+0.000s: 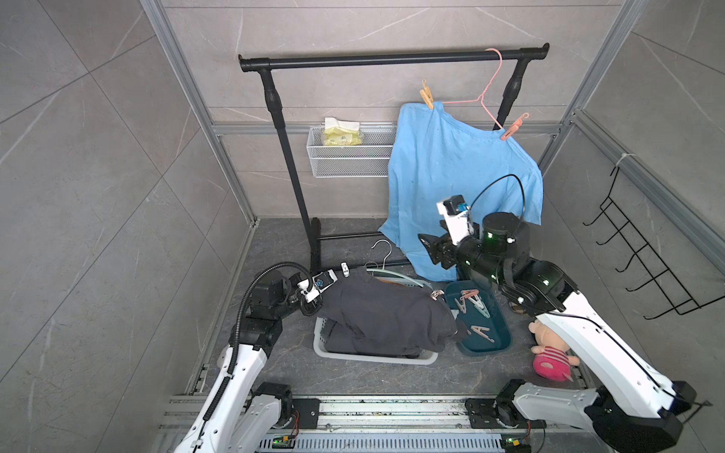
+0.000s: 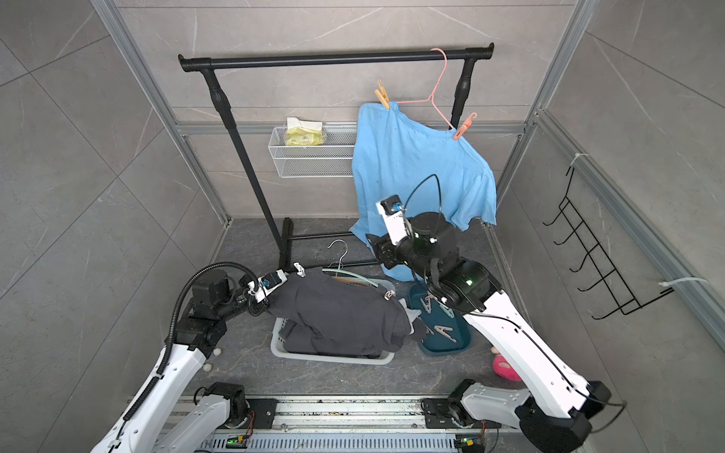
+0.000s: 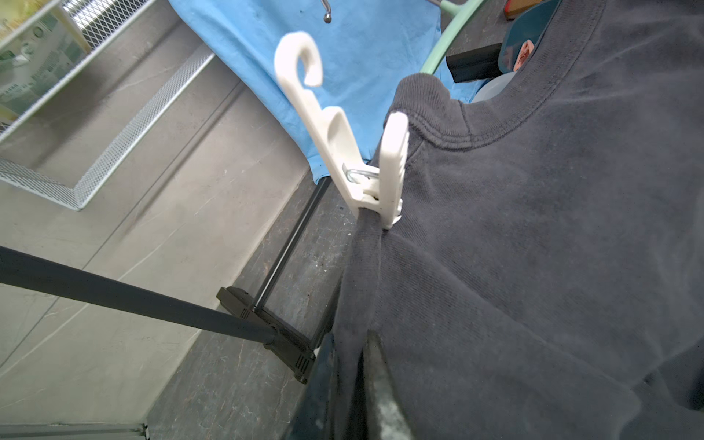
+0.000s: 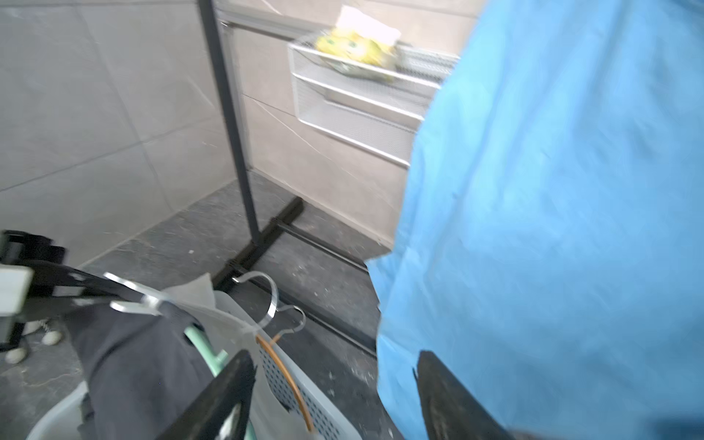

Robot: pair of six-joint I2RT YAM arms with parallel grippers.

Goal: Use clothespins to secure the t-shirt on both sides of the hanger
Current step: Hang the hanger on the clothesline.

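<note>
Left pincer [image 3: 349, 344] is pinching the dark shirt [image 3: 533, 228], a white clothespin [image 3: 392, 171] gripping it beside the collar; right pincer [image 4: 333, 360] is hanging wide beside the blue shirt [image 4: 552, 190]; more clothespins [image 1: 481, 332] are lying in the tray [image 1: 504, 339].

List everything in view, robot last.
black metal garment rack: 1, black, back wall
pink wire hanger: 1, pink, on rack
light blue t-shirt: 1, blue, on pink hanger
tan wooden clothespin: 1, tan, blue shirt's shoulder
pink plastic clothespin: 1, pink, its other shoulder
pale plastic laundry basket: 1, grey-white, floor
dark grey t-shirt: 1, dark grey, over basket
mint-green plastic hanger: 1, mint, inside dark shirt
pale plastic clothespins: 2, whitish, dark shirt's shoulders
metal-hooked spare hangers: 2 visible, silver hooks, in basket
teal plastic tray: 1, teal, beside basket
loose clothespins: several, mixed, in tray
white mesh wall basket: 1, white, holds yellow pack
pink plush doll: 1, pink, floor
black wire hook rack: 1, black, side wall
left gripper: shut on dark shirt
right gripper: open, empty
</note>
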